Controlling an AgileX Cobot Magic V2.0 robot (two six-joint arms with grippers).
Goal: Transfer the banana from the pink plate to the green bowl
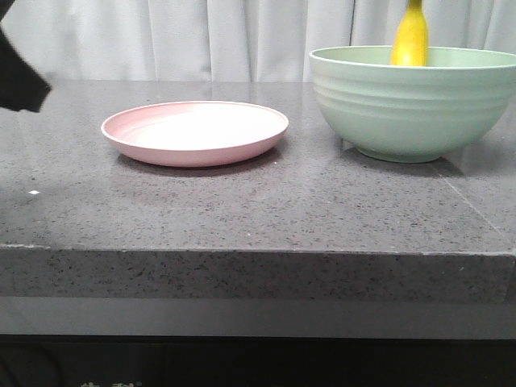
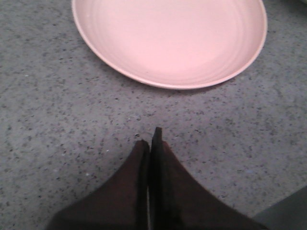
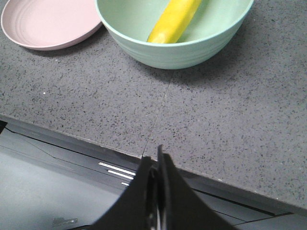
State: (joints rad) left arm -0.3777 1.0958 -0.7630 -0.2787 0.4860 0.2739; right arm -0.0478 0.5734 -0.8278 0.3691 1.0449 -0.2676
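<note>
Bench [image 1: 258, 218] edge comes first from where I sit: a dark speckled stone slab with a thick front lip, and my right tool [image 3: 154, 163] hangs over that near edge, well short of the dishes. Its two black fingers are pressed together with nothing between them and nothing touching them. I read that as a parked pose, clear of the work.

My left tool [image 2: 151, 141] is above the bench just near of the round, shallow, pale-pink matte plate [image 2: 168, 43], fingers likewise closed tip to tip, empty, not in contact with the plate. In the front view only a dark piece of that arm shows at the far left edge.

The pink plate sits left of centre with faint rings on its bare face; nothing lies on it. To its right, just beside it but apart, stands the large, deep, mint-green ridged bowl [image 1: 415, 105]. The short, plump, bright-yellow banana [image 3: 173, 20] is inside it, leaning against the inner wall so one end pokes up above the rim; the bowl's depth and slope explain that tilt.

With the fruit in the bowl and both tools empty, I judge the transfer done.
</note>
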